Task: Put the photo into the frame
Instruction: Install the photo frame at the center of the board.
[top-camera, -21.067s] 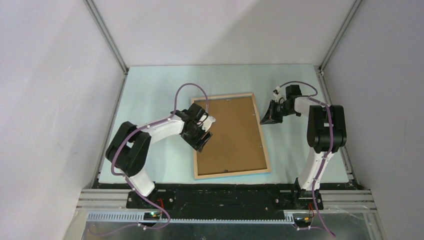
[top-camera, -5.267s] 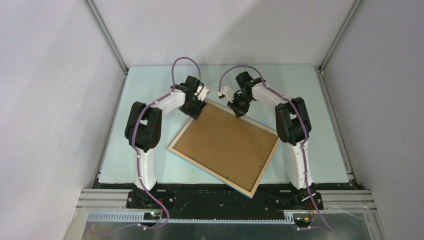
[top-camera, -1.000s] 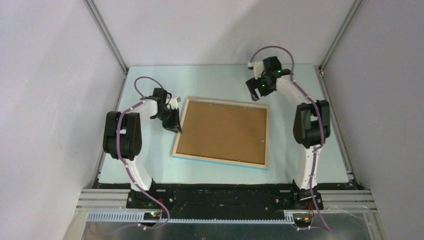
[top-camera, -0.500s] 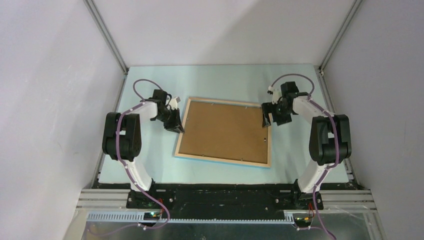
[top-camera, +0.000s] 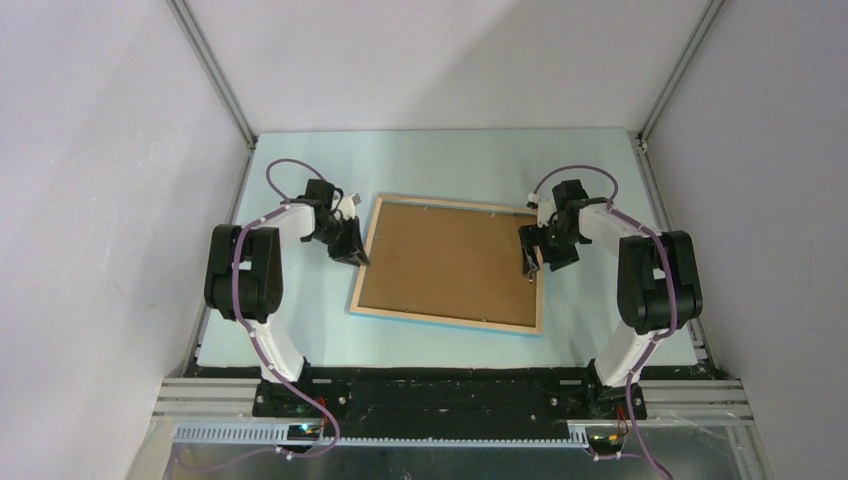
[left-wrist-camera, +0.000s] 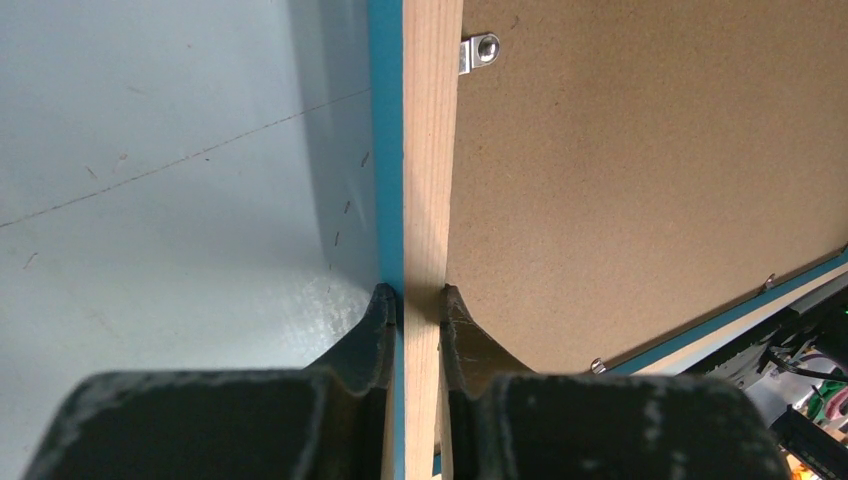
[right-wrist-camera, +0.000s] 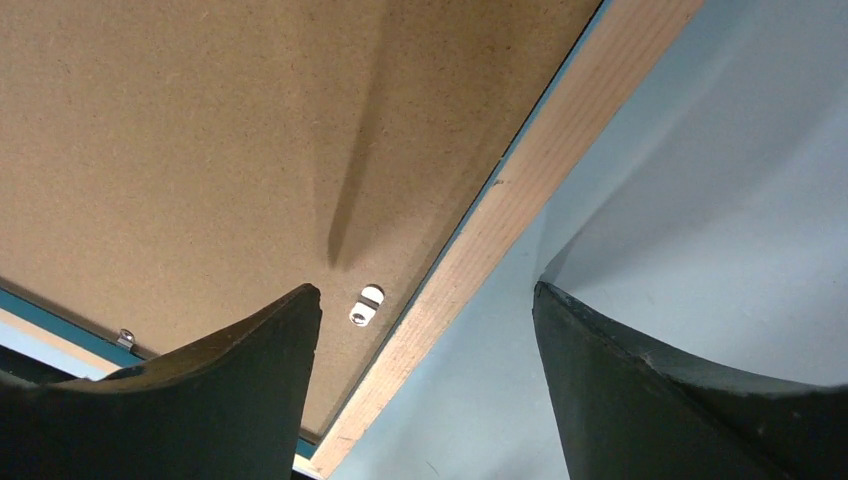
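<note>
The frame (top-camera: 460, 203) lies face down on the table, pale wood side up, blue showing along its edges. A brown backing board (top-camera: 445, 262) fills it. The photo is hidden. My left gripper (top-camera: 352, 255) is shut on the frame's left rail (left-wrist-camera: 430, 150), one finger on the blue outer edge and the other on the inner side (left-wrist-camera: 418, 295). My right gripper (top-camera: 530, 262) is open just above the right rail (right-wrist-camera: 560, 140). It straddles the rail, one finger over the board and the other over the table (right-wrist-camera: 425, 295), with nothing held.
Small metal clips (left-wrist-camera: 478, 52) (right-wrist-camera: 366, 305) sit on the backing board near the rails. The pale blue table top (top-camera: 300, 160) is ringed by grey walls and aluminium posts (top-camera: 215, 75). The arm bases stand at the near edge.
My right gripper came forward from near the frame's back right corner and moved over the frame's right rail. The left gripper closed on the left rail, and the frame shifted only slightly.
</note>
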